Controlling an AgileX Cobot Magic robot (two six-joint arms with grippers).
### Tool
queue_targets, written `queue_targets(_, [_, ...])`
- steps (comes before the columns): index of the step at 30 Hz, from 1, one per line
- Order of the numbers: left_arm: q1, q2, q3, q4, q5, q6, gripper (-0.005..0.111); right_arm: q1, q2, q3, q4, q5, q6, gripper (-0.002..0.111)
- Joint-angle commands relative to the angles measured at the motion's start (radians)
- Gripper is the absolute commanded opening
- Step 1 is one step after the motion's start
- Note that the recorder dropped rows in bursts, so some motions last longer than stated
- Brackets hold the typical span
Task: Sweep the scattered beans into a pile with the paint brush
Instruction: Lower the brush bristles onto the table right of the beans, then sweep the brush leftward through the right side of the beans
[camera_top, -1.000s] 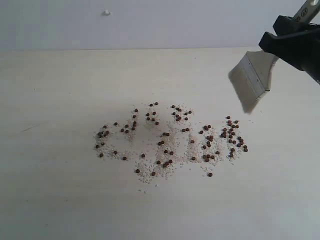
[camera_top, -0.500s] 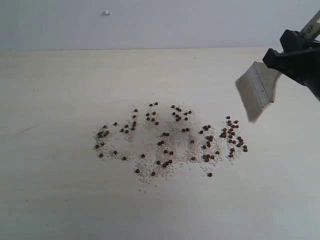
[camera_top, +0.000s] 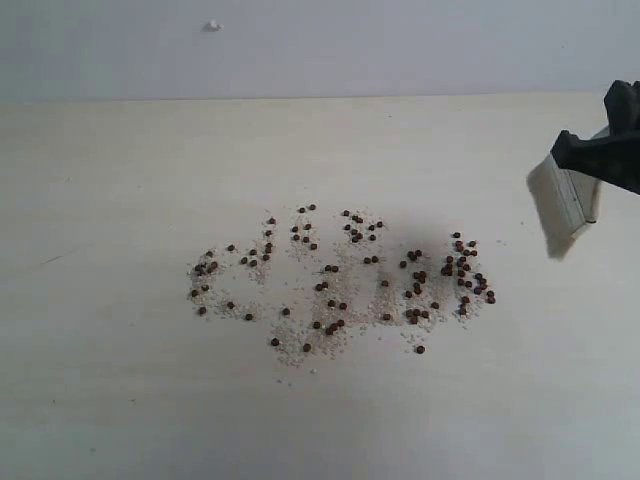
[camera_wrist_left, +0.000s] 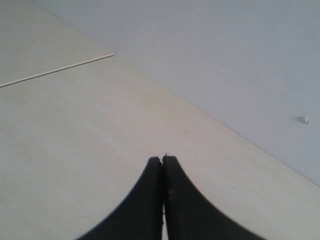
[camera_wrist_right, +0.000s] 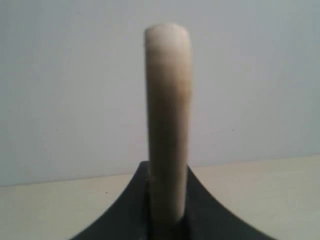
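The beans (camera_top: 340, 282) lie scattered in a wide patch on the pale table, mixed with whitish grains; no compact pile shows. The paint brush (camera_top: 566, 205) hangs above the table at the right edge of the exterior view, right of the beans, bristles down and clear of them. My right gripper (camera_top: 608, 152) is shut on its pale wooden handle (camera_wrist_right: 167, 120), which sticks up between the black fingers (camera_wrist_right: 131, 210) in the right wrist view. My left gripper (camera_wrist_left: 163, 161) is shut with nothing in it, over bare table; it is out of the exterior view.
The table (camera_top: 120, 380) is a pale wooden surface backed by a grey wall (camera_top: 350, 45). A small white knob (camera_top: 213, 25) sits on the wall. A thin seam line (camera_wrist_left: 55, 71) crosses the table in the left wrist view.
My right gripper has carried the brush rightward and slightly down, away from the beans, toward the frame's right edge. The beans have not moved.
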Motion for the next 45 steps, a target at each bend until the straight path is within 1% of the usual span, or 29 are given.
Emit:
queue_targets(1, [0.001, -0.007, -0.002, -0.006, 0.0, -0.003, 0.0, 0.002, 0.043, 0.006, -0.03, -0.047, -0.009, 0.0])
queue_targets(8, [0.001, -0.007, -0.002, -0.006, 0.0, -0.003, 0.0, 0.002, 0.164, 0.006, -0.022, -0.053, -0.005, 0.0])
queue_targets(14, [0.001, -0.008, -0.002, -0.006, 0.0, -0.002, 0.0, 0.002, 0.27, -0.025, -0.046, -0.053, 0.046, 0.0])
queue_targets(19, [0.001, -0.008, -0.002, -0.006, 0.0, -0.002, 0.0, 0.002, 0.333, -0.055, -0.093, -0.053, 0.13, 0.0])
queue_targets(25, [0.001, -0.008, -0.002, -0.006, 0.0, -0.002, 0.0, 0.002, 0.367, -0.09, -0.128, -0.053, 0.235, 0.0])
queue_targets(35, [0.001, -0.008, -0.002, -0.006, 0.0, -0.002, 0.0, 0.004, 0.367, -0.138, -0.147, -0.04, 0.346, 0.0])
queue_targets(39, [0.001, -0.008, -0.002, -0.006, 0.0, -0.002, 0.0, 0.05, 0.369, -0.173, -0.119, 0.017, 0.349, 0.0])
queue_targets(45, [0.001, -0.008, -0.002, -0.006, 0.0, -0.002, 0.0, 0.165, 0.369, -0.234, -0.01, 0.049, 0.323, 0.0])
